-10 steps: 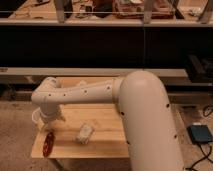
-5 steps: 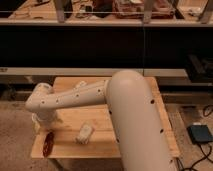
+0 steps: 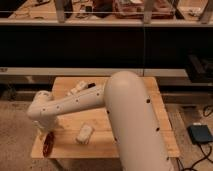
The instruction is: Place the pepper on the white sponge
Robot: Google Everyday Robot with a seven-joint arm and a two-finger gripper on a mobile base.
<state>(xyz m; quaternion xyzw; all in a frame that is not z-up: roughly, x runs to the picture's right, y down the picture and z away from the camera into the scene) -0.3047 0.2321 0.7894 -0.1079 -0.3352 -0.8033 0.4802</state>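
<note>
Now claw [image 3: 45, 134] over slim dark-red pepper [image 3: 48, 146], table [image 3: 67, 126] front-left corner; grip: cannot tell.

The arm [image 3: 75, 102] has dropped lower, with a pale lump [image 3: 76, 89] in view at the desk's [image 3: 67, 125] 12 o'clock side. The pincer [image 3: 44, 132] now hangs just above the pepper [image 3: 47, 145].

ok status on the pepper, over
Gripper low at front-left of the table, just above the pepper. Pepper apart from the white sponge, not yet on it. Bare wood between them.
</note>
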